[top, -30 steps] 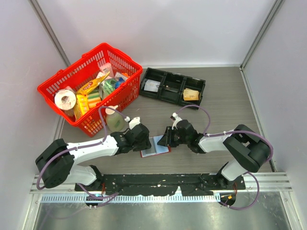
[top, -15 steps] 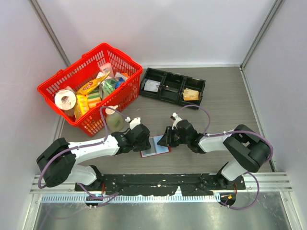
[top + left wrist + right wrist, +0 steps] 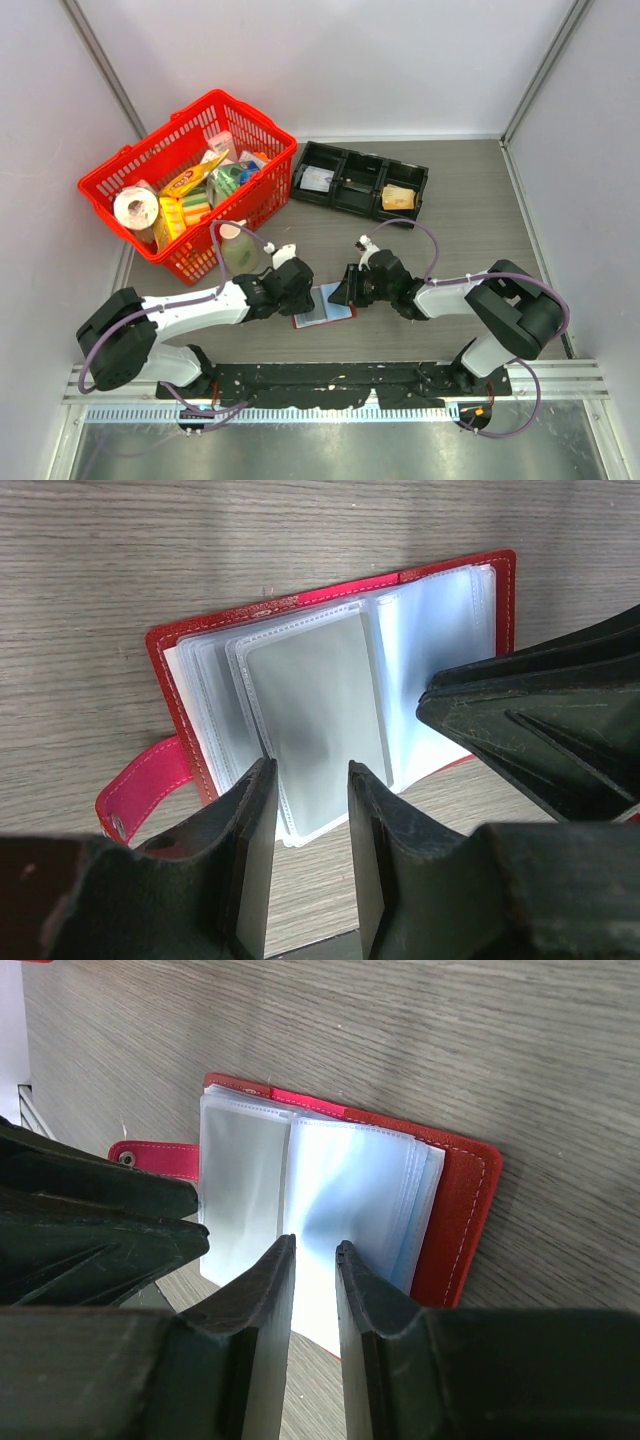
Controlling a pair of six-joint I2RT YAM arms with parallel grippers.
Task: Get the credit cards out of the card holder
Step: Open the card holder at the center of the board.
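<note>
Top view: finds the card holder (image 3: 323, 306) lying open on the wooden table (image 3: 470, 230) near the front edge, between the left gripper (image 3: 305, 291) and the right gripper (image 3: 338, 291), both tipped down over it. Shows a red basket (image 3: 215, 95) and a black tray (image 3: 300, 168) farther back, close together.

Left wrist: looks down on the red cover, the snap tab (image 3: 148, 782) at lower left, and fanned clear sleeves (image 3: 440, 630). Shows a greyish credit card (image 3: 315, 695) inside the topmost sleeve, its lower edge between the parted left fingers (image 3: 250, 820); cannot tell about contact.

Right wrist: shows glossy pale sleeves with red cover at right, and the right fingers (image 3: 265, 1300) narrowly parted over the middle leaves, clamping nothing visible.
</note>
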